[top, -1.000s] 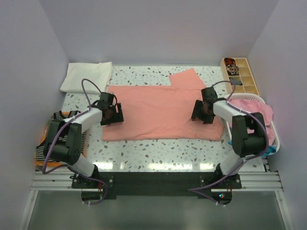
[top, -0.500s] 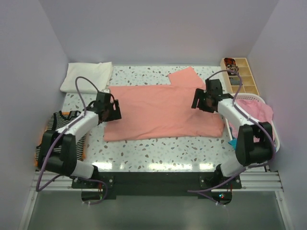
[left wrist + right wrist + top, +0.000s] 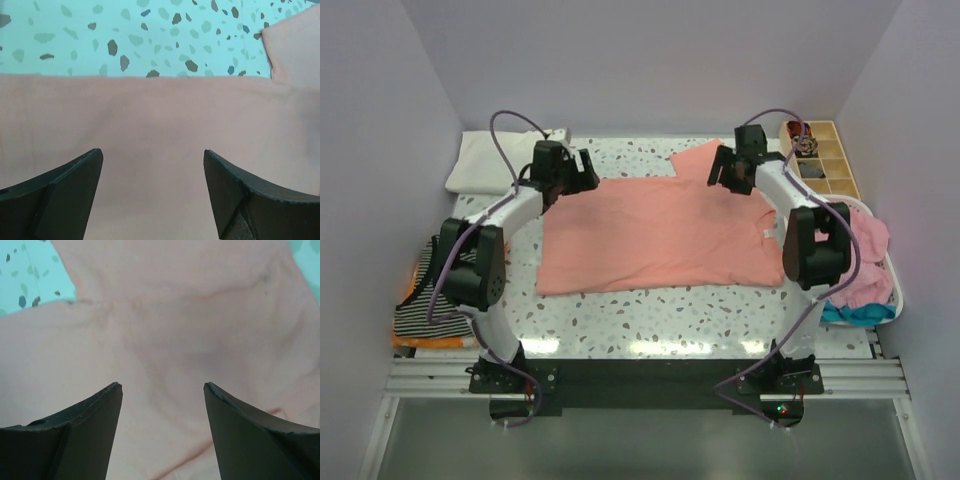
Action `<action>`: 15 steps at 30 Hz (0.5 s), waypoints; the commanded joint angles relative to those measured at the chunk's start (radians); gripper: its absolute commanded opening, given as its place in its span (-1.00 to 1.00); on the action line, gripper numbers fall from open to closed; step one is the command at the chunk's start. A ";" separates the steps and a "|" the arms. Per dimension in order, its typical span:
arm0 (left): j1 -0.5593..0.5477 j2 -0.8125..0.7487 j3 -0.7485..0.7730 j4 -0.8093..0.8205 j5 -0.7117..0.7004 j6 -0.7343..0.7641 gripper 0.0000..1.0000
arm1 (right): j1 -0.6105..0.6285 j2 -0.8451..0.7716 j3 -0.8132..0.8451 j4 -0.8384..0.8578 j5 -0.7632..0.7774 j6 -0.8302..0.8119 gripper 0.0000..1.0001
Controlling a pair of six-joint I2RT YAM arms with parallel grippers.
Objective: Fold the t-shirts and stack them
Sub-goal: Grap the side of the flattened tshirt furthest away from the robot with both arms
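1. Hovering over the tee's (image 3: 660,235) far left corner: left gripper (image 3: 576,170), jaws apart, nothing held.
2. Right gripper (image 3: 724,168): jaws apart, empty, above the tee's far right sleeve (image 3: 705,160).
3. Tee: flat on the table (image 3: 650,310), near side already folded in.
4. Step, as judged: reaching for the far edge before the next fold.
5. Next move calls for lowering both, pinching cloth only, then drawing it nearward evenly.

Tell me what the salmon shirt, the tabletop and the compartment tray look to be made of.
Shirt: soft matte knit cloth, likely cotton; it lies flat with faint creases.
Tabletop: smooth, slightly glossy terrazzo look, white with dark flecks; it could be a printed laminate.
Tray: pale wood or bamboo, going by its tan colour; too small to be sure.
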 commanded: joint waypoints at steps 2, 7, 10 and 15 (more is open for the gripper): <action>0.050 0.194 0.271 0.001 0.006 0.016 0.74 | -0.045 0.226 0.360 -0.064 -0.042 -0.065 0.42; 0.115 0.343 0.413 -0.021 0.114 -0.001 0.76 | -0.102 0.411 0.614 -0.123 -0.092 -0.089 0.43; 0.141 0.389 0.414 -0.005 0.124 0.004 0.77 | -0.137 0.507 0.712 -0.114 -0.144 -0.083 0.44; 0.172 0.438 0.405 0.010 0.157 0.038 0.77 | -0.151 0.622 0.877 -0.120 -0.153 -0.103 0.46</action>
